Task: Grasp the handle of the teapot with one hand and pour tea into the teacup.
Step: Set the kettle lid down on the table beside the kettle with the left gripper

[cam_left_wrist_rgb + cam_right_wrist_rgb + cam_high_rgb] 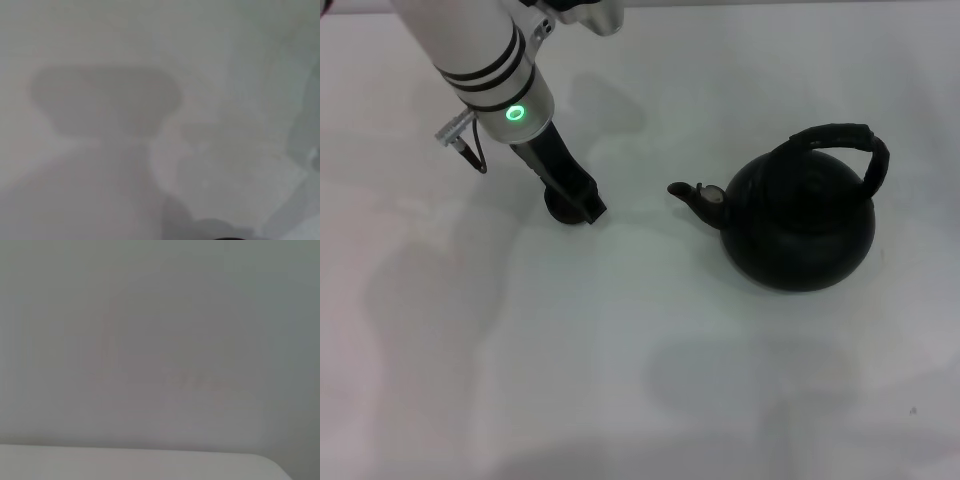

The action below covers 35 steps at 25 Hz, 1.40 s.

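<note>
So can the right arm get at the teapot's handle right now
Probably yes. The handle arches clear above the teapot with nothing over or beside it. The left hand is away at the teacup; the right arm is out of view.

White tabletop [620, 350] fills the head view edge to edge, matte, carrying soft grey shadows near its front edge; a pale wall shows beyond it in the right wrist view.

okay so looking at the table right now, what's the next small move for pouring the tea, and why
Probably bring the right arm, not in the head view, in over the teapot toward its handle. The pot sits on the table untouched, spout facing the teacup. The left gripper is down at the cup, partly hiding it, so the handle is better left to the other arm.
</note>
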Each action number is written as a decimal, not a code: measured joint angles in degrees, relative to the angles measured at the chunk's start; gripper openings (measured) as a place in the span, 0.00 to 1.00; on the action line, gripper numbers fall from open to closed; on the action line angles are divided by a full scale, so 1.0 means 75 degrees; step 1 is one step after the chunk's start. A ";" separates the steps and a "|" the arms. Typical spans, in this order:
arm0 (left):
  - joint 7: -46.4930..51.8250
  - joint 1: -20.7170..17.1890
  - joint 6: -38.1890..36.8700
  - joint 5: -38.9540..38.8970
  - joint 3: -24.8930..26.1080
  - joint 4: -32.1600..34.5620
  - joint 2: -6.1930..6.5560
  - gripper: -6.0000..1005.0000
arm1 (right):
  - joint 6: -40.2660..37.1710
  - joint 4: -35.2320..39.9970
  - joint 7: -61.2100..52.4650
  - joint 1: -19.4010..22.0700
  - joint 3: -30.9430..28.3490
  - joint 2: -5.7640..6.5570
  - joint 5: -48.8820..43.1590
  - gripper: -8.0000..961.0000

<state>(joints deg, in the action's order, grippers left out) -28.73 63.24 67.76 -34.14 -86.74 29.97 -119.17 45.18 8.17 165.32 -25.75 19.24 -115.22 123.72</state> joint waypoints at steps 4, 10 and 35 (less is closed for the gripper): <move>-0.0001 -0.0050 -0.0009 0.0014 -0.0001 0.0000 0.0005 0.81 | 0.0000 0.0000 0.0000 0.0000 0.0000 0.0000 0.0003 0.88; -0.0010 -0.0118 0.0014 0.0022 -0.0001 0.0082 0.0002 0.86 | -0.0004 0.0000 0.0000 0.0012 0.0000 0.0000 0.0008 0.88; -0.0081 -0.1357 0.2097 0.0445 0.0512 0.2472 0.0079 0.89 | -0.0008 0.0050 0.0000 0.0047 0.0001 0.0012 0.0037 0.88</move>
<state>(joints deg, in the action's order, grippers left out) -29.34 53.06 83.48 -30.80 -82.90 48.51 -118.58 45.12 8.54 165.32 -25.40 19.25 -115.13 124.00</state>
